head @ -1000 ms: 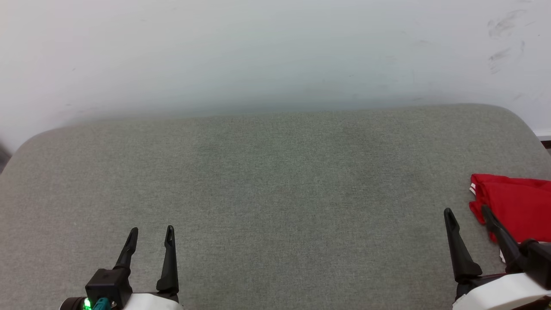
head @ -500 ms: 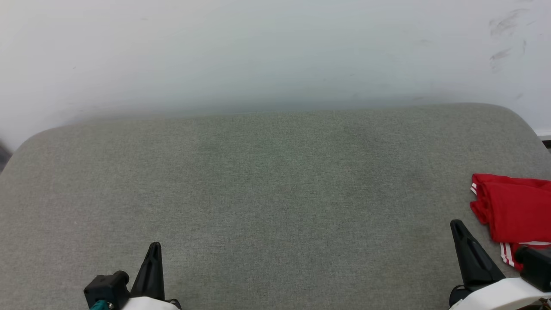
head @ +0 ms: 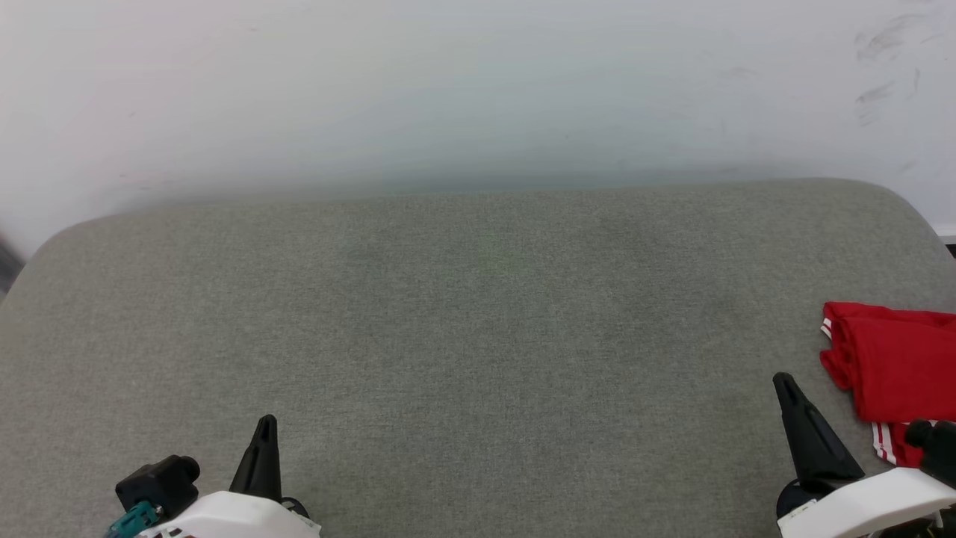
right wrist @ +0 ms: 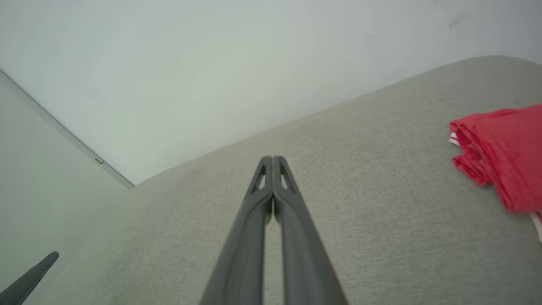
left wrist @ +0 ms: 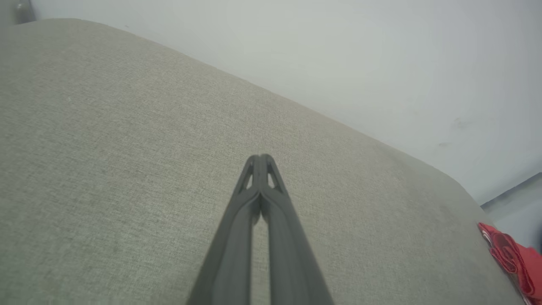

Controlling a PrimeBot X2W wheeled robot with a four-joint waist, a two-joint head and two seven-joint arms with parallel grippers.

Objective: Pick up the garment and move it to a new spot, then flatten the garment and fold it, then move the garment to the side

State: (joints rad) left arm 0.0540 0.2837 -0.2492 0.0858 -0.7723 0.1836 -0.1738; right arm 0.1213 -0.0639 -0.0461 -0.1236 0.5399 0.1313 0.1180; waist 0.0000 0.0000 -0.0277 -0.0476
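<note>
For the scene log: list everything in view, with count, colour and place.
garment: one, red with red-white striped trim, folded, at the cushion's right edge
cushion: one, grey fabric, across the head view
wall: one, white, behind the cushion
scuffs: a few, dark, upper right of the wall
left gripper: one, dark fingers shut, lower left, holding nothing
right gripper: one, dark fingers shut, lower right, near the garment

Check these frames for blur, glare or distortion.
Head view: soft even light, no glare; garment cropped at the right edge. Left wrist view: left pincer is soft near the lens, cushion weave sharp. Right wrist view: right pincer likewise soft near the bottom.
</note>
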